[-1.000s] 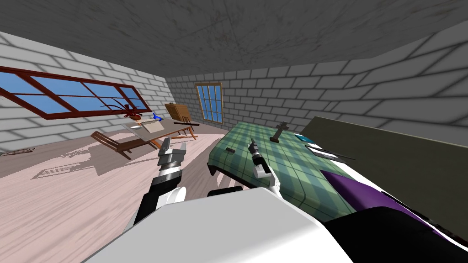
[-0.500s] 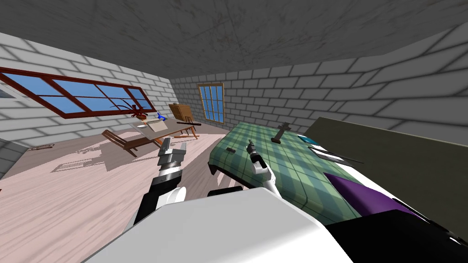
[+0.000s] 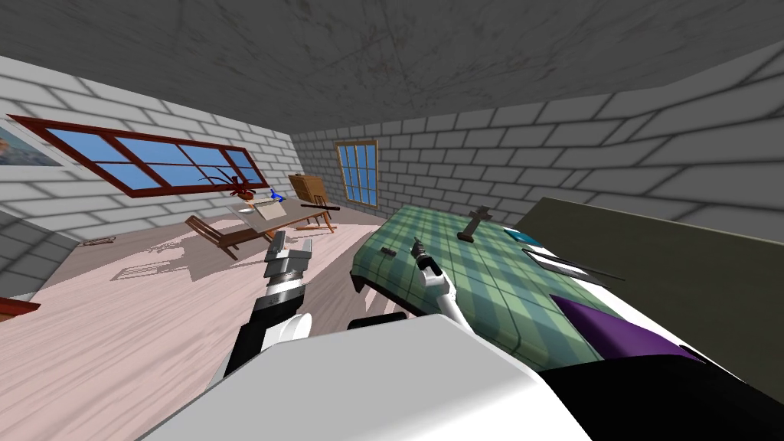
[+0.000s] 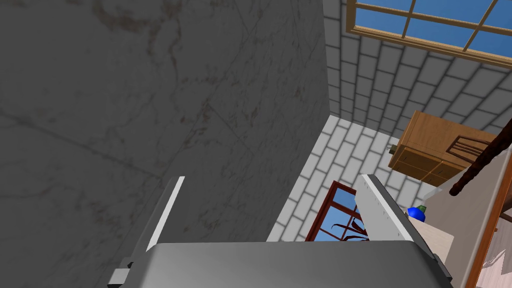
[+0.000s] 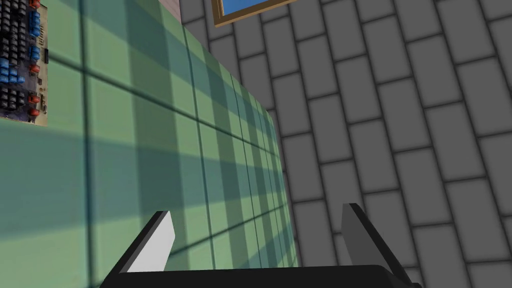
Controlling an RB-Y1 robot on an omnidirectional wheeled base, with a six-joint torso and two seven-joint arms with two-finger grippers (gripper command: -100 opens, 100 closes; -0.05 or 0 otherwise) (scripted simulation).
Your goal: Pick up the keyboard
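The keyboard (image 3: 387, 251) is a small dark slab near the foot-end edge of the green plaid bed (image 3: 459, 268). In the right wrist view the keyboard (image 5: 22, 60) is a tan board with black, blue and red keys, lying flat, off to one side and well beyond the fingers. My right gripper (image 3: 417, 246) (image 5: 255, 235) hovers open over the bedcover, a short way right of the keyboard, holding nothing. My left gripper (image 3: 292, 246) (image 4: 270, 210) is raised over the floor left of the bed, open and empty.
A dark cross-shaped object (image 3: 475, 222) stands farther up the bed. Flat papers (image 3: 563, 264) and a purple pillow (image 3: 612, 333) lie near the dark headboard (image 3: 689, 268). A wooden table (image 3: 256, 218) with a plant and a cabinet (image 3: 304, 186) stand across the pale floor.
My head view has swung, so the window and the table have slid right in the picture. The right gripper has edged slightly left over the bed. The left arm holds still.
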